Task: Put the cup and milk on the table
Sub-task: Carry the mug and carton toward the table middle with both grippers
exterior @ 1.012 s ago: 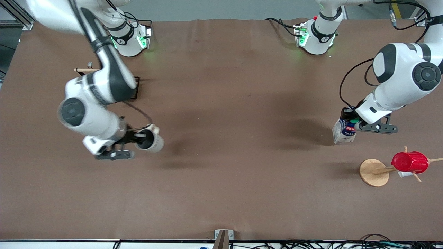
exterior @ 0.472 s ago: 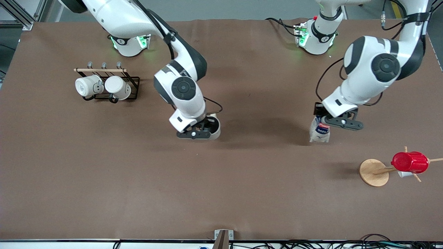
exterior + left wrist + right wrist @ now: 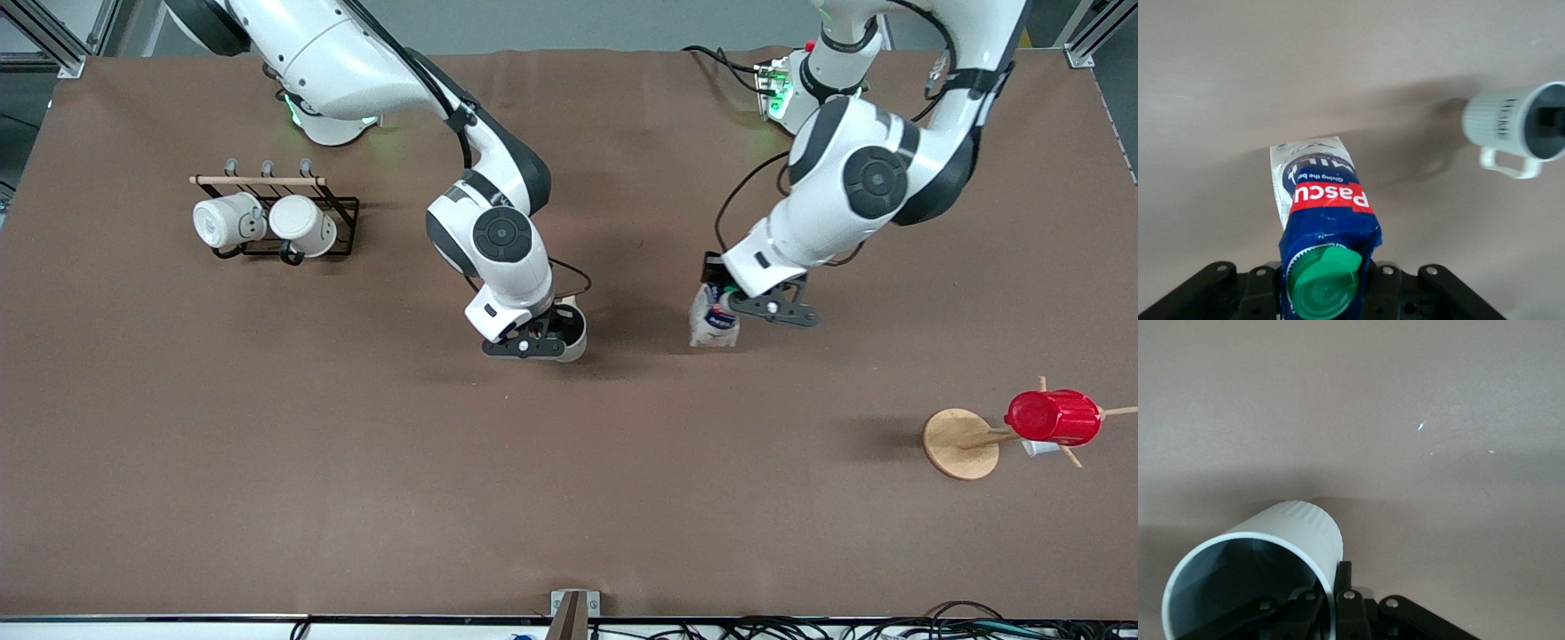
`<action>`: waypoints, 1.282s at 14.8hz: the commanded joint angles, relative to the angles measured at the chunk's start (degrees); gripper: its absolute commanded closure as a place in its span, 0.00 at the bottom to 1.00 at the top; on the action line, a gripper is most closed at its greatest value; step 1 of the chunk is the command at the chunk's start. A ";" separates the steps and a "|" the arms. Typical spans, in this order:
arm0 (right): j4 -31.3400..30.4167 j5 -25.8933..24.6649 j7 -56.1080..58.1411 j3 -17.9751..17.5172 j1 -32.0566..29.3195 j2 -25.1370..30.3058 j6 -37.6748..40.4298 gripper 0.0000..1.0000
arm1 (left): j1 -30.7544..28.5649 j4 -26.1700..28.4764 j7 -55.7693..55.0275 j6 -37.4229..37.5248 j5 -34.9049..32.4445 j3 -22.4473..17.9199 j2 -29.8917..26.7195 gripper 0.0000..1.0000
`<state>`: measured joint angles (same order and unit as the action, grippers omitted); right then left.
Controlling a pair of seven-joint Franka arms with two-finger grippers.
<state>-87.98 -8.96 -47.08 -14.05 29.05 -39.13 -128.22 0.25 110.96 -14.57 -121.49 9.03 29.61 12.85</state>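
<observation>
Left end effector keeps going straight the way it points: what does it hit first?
Likely bare table. The left end effector, shut on the milk carton, points down; the carton's base would land first. The mug sits off to the side.

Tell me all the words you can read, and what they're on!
"Pascu": red label of the milk; the label's edge cuts it off.
"HOME": side of the cup.
"Giving the be...": small white print above the red label, partly readable.
Other print on the milk: too blurred to read.
</observation>
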 commanded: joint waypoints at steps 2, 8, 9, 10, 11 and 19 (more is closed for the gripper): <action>-2.98 -2.37 -2.41 -0.19 0.39 0.29 -2.39 0.88 | 1.59 -10.56 -9.92 0.11 -0.41 3.08 11.21 0.83; -2.98 -2.73 -2.41 -0.28 0.39 0.02 -2.57 0.01 | 4.75 -19.19 -11.79 -0.15 -4.20 3.87 20.45 0.83; -2.98 -2.73 -2.41 -0.28 0.39 0.11 -2.48 0.00 | 5.28 -19.98 -11.71 -0.15 -4.90 4.22 21.42 0.82; -2.81 -2.73 -2.32 -0.28 0.30 0.19 -2.48 0.00 | 5.54 -20.08 -11.71 -0.15 -6.38 4.31 21.60 0.82; -2.72 -2.73 -2.41 -0.28 0.30 0.20 -2.48 0.00 | 5.55 -20.08 -11.71 -0.15 -7.96 5.01 21.60 0.82; -2.89 -2.73 -1.53 -0.28 -1.80 2.73 1.46 0.00 | 6.78 -20.17 -11.97 -0.15 -11.32 6.42 22.39 0.83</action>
<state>-89.78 -10.23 -47.98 -13.72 29.15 -39.35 -129.37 6.89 91.88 -25.30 -122.16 -1.03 35.82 34.28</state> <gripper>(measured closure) 0.198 0.824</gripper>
